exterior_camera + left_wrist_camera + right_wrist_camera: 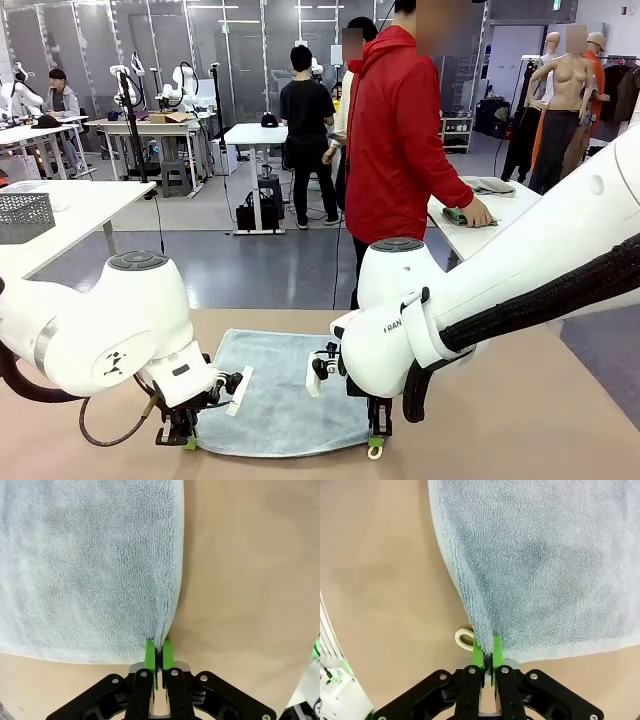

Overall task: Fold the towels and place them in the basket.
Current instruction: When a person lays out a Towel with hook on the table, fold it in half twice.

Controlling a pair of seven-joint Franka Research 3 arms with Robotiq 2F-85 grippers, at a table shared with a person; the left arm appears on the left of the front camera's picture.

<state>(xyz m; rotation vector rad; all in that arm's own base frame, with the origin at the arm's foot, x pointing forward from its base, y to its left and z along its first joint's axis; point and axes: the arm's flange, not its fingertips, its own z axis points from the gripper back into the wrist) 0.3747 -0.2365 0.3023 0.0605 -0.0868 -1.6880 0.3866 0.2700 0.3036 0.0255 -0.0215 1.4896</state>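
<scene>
Light blue towel [280,395] lies flat on the tan desk [520,420], near centre in the front view. Left tool [159,652] is clamped on the towel's near corner at 7 o'clock. Right tool [487,652] is clamped on the other near corner at 5 o'clock, just beside the white hanging loop [465,639]. Cloth puckers at both pinches.

Key relation: the rest of the towel runs away from both tools toward 12 o'clock, toward the person [400,130]. Near edge spans between the tools. Long axis looks 6-to-12, but it is foreshortened. Both arms equally near.

Likely next: lift both corners together and carry them to the far edge.

Basket [22,215] is on a separate white desk at 9 o'clock, well apart. Green towel [456,215] is under the person's hand [478,211] at 2 o'clock.
</scene>
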